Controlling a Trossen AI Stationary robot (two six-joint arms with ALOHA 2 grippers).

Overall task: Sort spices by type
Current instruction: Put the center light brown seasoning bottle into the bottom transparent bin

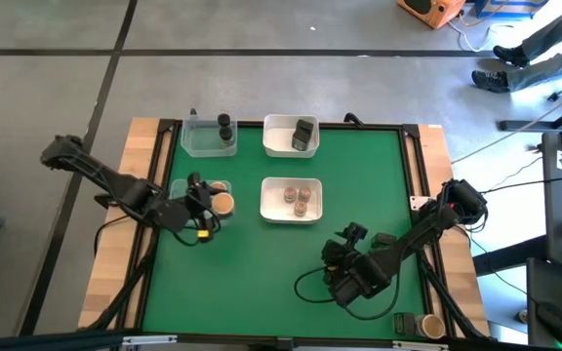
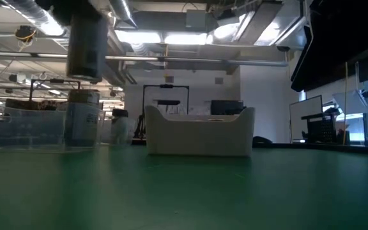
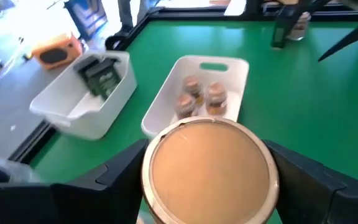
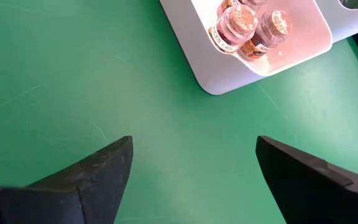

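My left gripper (image 1: 210, 205) at the table's left is shut on a wide tan-topped round jar (image 3: 209, 171), which also shows in the high view (image 1: 223, 203). It hangs over a clear tub (image 2: 40, 131) that holds another jar (image 2: 83, 98). A white tray (image 1: 291, 199) in the middle holds small brownish jars (image 3: 201, 98). A far white tray (image 1: 279, 136) holds a dark grey tin (image 1: 304, 134). A far clear tub (image 1: 203, 142) holds black cylinders (image 1: 224, 127). My right gripper (image 1: 344, 265) is open and empty over the near green mat. My left gripper pinches the jar's round side wall (image 3: 151, 186), just under the tan lid, between its two fingers (image 3: 114, 177), one on each side. The jar stands upright, lid up, and in the low view (image 2: 85, 41) it hangs clear above the tub.
A dark tin (image 1: 405, 324) and a tan-topped jar (image 1: 432, 325) sit on the green mat at the near right corner. Bare green mat (image 4: 135, 81) lies under my right gripper, with the middle tray's corner (image 4: 213, 84) just beyond it.
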